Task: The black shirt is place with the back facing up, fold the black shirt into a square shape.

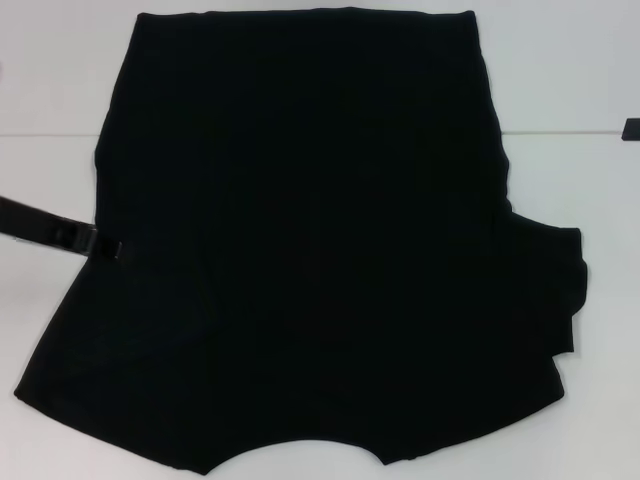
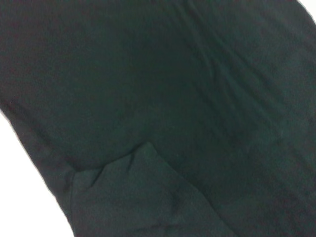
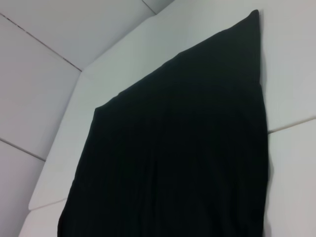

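The white table [image 1: 580, 90] is carrying everything, its bare surface showing along the left and right edges and at the far corners. The black shirt [image 1: 310, 250] is lying flat across most of the tabletop, plain side up, its straight far edge running near the table's far edge and its curved neckline sitting at the near edge. The shirt's right sleeve [image 1: 545, 290] is lying folded inward in layers near the table's right edge. The left arm [image 1: 45, 228] is reaching in from the left edge of the table, and the left gripper [image 1: 108, 249] is touching the shirt's left side edge about midway along it; whether its fingers are wide, narrow or holding cloth cannot be told. Only a bit of the right gripper is showing, at the right edge of the head view.
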